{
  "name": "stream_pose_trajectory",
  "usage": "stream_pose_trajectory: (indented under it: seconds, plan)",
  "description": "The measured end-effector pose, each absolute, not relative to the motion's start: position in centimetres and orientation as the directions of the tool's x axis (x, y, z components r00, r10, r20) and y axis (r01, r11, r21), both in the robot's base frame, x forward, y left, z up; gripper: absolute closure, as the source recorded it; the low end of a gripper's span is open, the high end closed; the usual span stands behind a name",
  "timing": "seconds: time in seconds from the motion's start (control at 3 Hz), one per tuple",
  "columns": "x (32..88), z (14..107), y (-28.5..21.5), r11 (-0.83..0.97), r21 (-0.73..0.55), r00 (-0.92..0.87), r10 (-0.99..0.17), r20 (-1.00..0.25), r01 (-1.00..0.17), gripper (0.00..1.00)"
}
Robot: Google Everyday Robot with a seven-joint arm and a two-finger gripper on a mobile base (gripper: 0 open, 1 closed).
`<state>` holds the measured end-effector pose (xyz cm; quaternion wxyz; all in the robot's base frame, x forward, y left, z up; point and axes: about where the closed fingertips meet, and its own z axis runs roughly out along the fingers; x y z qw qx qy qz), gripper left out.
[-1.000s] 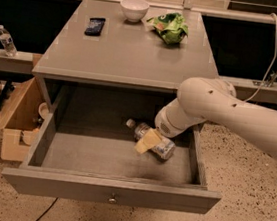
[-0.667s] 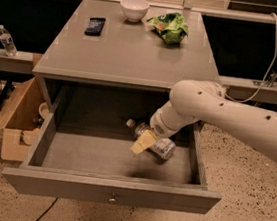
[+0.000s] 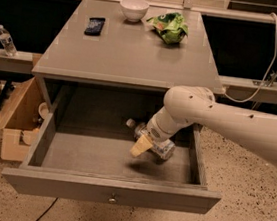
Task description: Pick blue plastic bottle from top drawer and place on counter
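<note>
The top drawer stands pulled open below the counter. The blue plastic bottle lies on its side in the back right of the drawer, white cap pointing left. My gripper reaches down into the drawer from the right on the white arm. Its pale yellowish fingertips hang right at the bottle's near side, partly covering it. The bottle still rests on the drawer floor.
On the counter lie a white bowl, a green chip bag and a dark phone-like object. A cardboard box sits left of the drawer. An upright clear bottle stands on the left shelf.
My gripper and arm have shifted slightly left over the bottle and sit a little lower in the drawer. The bottle has not moved.
</note>
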<state>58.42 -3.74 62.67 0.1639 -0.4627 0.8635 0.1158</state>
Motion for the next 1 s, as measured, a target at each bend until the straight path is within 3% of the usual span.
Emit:
stream_pose_trajectory:
  seconds: [0.67, 1.0]
  plan:
    - [57.0, 64.0, -5.6, 0.561, 0.047, -0.522, -0.733, -0.435, -0.827, 0.63]
    - [55.6, 68.7, -8.5, 0.561, 0.017, -0.485, -0.701, -0.523, -0.828, 0.93]
